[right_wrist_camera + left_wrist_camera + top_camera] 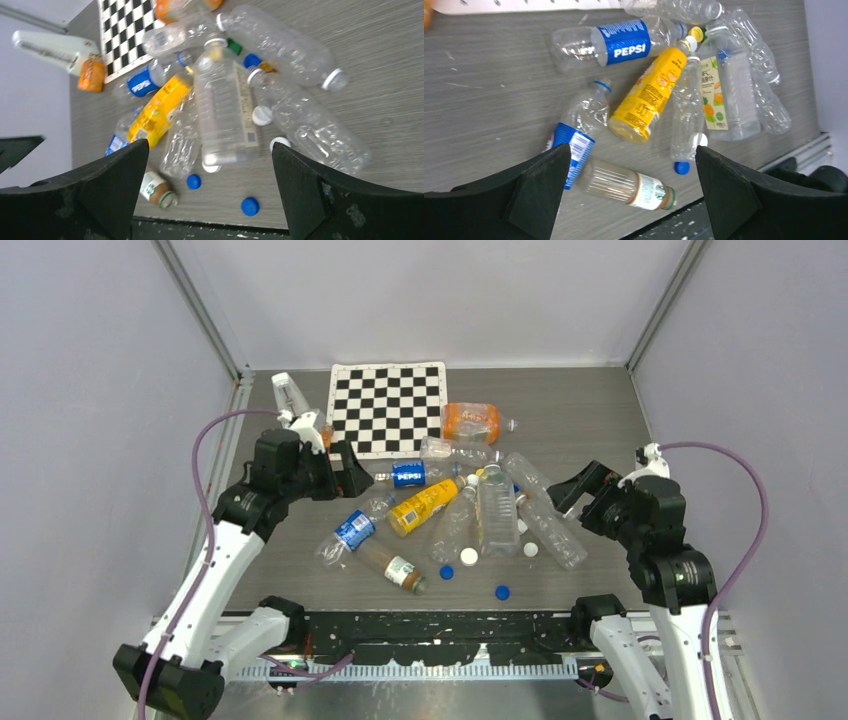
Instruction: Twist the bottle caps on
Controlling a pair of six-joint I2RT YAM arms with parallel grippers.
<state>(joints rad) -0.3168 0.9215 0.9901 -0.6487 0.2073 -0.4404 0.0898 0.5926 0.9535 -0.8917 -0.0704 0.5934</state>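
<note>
Lying loose on the table (600, 420), the bottle caps (468, 556) sit mostly at the near edge of a heap of bottles (455, 525) in the middle. The top view shows four there: a blue cap (446, 572) just beside the base of a slim clear bottle, a second blue cap (502, 592) apart and nearest the arms, and two white ones, the right-hand white cap (530, 549) lying against a clear bottle.

The right wrist view adds a third white cap (262, 115) wedged between the square clear bottle (225, 105) and its neighbour. It also shows a green cap (233, 46) and another blue one among the necks at the far side. A further white cap (334, 79) sits at the mouth of a clear bottle; whether it is threaded on I cannot tell. The left wrist view alone shows the yellow cap (696, 33) clearly, by the neck of the yellow-labelled bottle (649, 95).

The bottles number about ten, all on their sides and overlapping, so the count is not certain. Among them are a Pepsi bottle (410, 474) and an orange bottle (470, 422) beside the checkerboard (388, 408), which only the top and right wrist views include.

The left gripper (345, 472) hangs at the heap's left with its jaws spread wide and nothing between them. The right gripper (575, 502) hangs at the heap's right, likewise spread and empty.
</note>
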